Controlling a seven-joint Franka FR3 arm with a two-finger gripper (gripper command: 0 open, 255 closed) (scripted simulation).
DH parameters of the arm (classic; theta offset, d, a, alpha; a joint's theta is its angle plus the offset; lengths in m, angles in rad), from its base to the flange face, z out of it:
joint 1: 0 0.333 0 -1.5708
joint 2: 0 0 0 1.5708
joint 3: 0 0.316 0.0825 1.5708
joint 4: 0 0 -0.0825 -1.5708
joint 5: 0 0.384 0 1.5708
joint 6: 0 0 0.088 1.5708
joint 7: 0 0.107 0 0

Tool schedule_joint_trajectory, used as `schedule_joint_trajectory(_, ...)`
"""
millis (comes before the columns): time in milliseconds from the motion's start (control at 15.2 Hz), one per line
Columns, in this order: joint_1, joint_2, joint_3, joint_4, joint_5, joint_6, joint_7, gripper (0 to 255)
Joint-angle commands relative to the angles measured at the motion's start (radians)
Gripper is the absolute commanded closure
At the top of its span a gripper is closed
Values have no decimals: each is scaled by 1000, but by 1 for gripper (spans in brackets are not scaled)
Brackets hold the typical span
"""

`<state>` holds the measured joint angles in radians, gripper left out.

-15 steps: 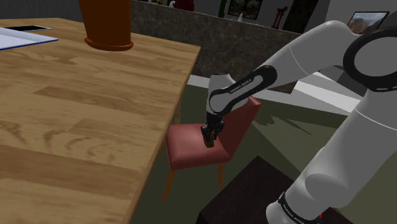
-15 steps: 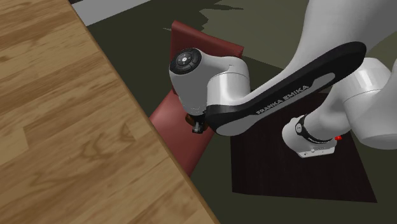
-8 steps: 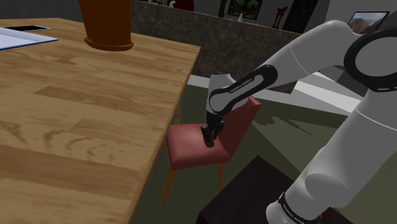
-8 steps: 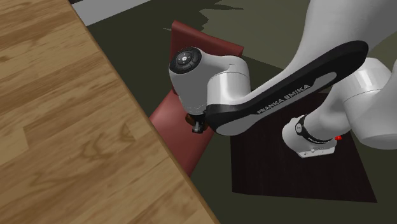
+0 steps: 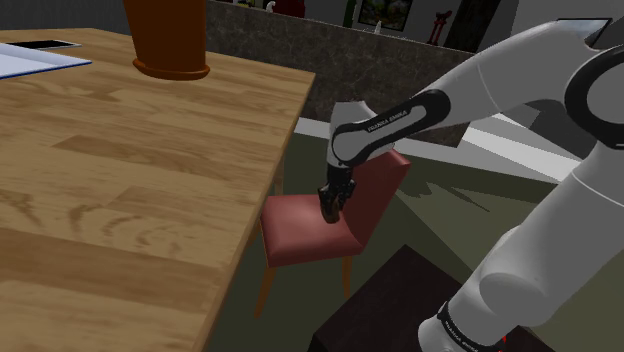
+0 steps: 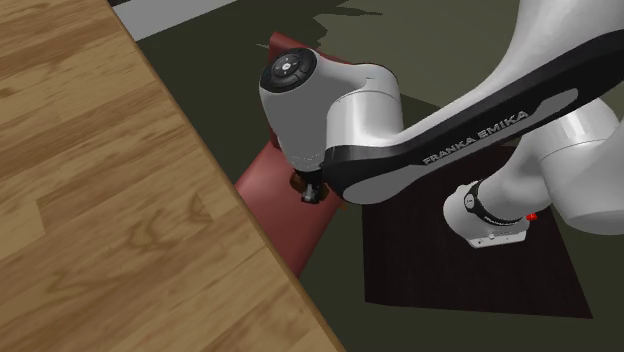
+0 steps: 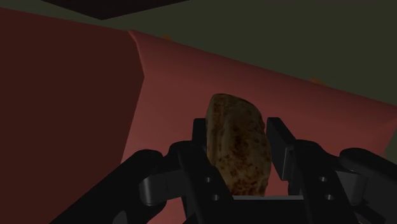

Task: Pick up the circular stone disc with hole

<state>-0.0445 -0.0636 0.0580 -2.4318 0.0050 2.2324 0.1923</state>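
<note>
A: Shoulder view first. What do you get?

B: The white arm (image 5: 440, 105) reaches down past the corner of the wooden table (image 5: 130, 170). The gripper (image 5: 331, 208) points down at the seat of a red chair (image 5: 300, 232) tucked beside the table edge. The hand is a small dark shape here, so I cannot tell how the fingers stand. A brown pot (image 5: 167, 40) and a pale sheet (image 5: 30, 62) sit at the table's far end, well apart from the hand.

A: And the second exterior view?

B: It looks down from above. The bulky wrist joint covers most of the hand, and just the black tip of the gripper (image 6: 312, 192) pokes out below it, over the chair (image 6: 280, 195) and close to the table (image 6: 100, 180) edge. The dark stand (image 6: 470, 280) sits on the floor beside the chair.

A: So the wrist view settles it?

B: Yes. The stone disc (image 7: 238, 162), mottled brown and seen edge-on, stands upright between the two black fingers (image 7: 278, 143). They press on its flat faces, so the gripper (image 7: 238, 130) is clasping it. Behind it lies the red seat of the chair (image 7: 299, 89), with the darker backrest to one side. I cannot tell whether the disc's lower edge touches the seat.
</note>
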Motion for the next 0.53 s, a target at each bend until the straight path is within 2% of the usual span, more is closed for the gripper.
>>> schedule_joint_trajectory(0,0,-21,-1,8,1,-29,-2,255)
schedule_joint_trajectory(330,0,-64,-1,36,4,-101,-4,255)
schedule_joint_trajectory(462,0,-66,-1,37,4,-103,-4,255)
